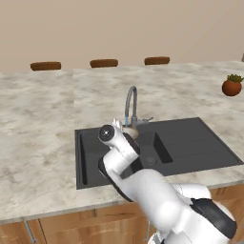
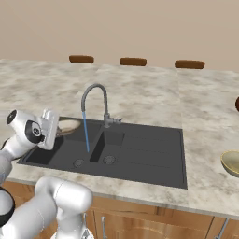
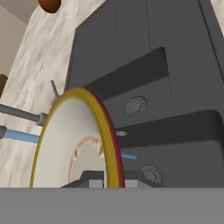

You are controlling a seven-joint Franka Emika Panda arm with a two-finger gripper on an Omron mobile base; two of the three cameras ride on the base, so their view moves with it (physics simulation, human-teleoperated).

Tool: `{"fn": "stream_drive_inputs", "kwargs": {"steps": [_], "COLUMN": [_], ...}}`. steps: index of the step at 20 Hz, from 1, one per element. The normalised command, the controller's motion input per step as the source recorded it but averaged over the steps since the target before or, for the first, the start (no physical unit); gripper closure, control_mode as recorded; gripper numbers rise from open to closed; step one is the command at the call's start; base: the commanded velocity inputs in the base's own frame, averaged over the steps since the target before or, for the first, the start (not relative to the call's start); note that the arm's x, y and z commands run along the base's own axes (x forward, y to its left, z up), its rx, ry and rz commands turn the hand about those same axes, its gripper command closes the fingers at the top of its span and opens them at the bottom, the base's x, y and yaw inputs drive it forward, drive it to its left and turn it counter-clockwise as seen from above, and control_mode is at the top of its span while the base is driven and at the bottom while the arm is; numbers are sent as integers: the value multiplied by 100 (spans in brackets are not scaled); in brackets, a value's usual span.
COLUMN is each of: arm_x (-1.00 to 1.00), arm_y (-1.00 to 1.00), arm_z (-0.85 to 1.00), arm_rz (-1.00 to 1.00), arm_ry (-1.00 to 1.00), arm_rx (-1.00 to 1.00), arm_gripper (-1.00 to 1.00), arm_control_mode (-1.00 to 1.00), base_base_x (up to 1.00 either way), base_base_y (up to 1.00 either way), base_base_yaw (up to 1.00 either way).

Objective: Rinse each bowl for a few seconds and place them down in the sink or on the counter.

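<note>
My fingers (image 3: 107, 181) are clamped on the rim of the shallow bowl (image 3: 74, 144), low in the hand view, and it stands on edge with its whitish inside facing left. Just behind it a thin blue stream (image 2: 86, 133) drops from the curved tap (image 2: 95, 100) into the sink (image 2: 140, 149); it looks to pass beside the bowl, not into it. My call: tip the open face under that stream, hold steady, and keep the grip firm on a wet rim. The second, olive bowl (image 2: 231, 162) waits on the counter (image 2: 140, 93) at the right edge.
</note>
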Motion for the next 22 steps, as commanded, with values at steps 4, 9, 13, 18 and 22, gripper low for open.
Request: {"fn": "stream_drive_inputs", "kwargs": {"steps": [4,9,13,18,22], "arm_x": [30,31,34,29,23], "arm_y": [0,-1,-5,-13,-10], "arm_z": [-20,-21,-22,-13,-16], "arm_rz": [0,0,0,-1,-1], "arm_ry": [0,1,2,2,0], "arm_rx": [0,0,0,0,0], "arm_gripper": [100,100,100,100,100], "arm_control_mode": [-100,-100,-100,-100,-100], "base_base_x": [0,0,0,0,0], "base_base_y": [0,0,0,0,0], "base_base_yaw": [0,0,0,0,0]}}
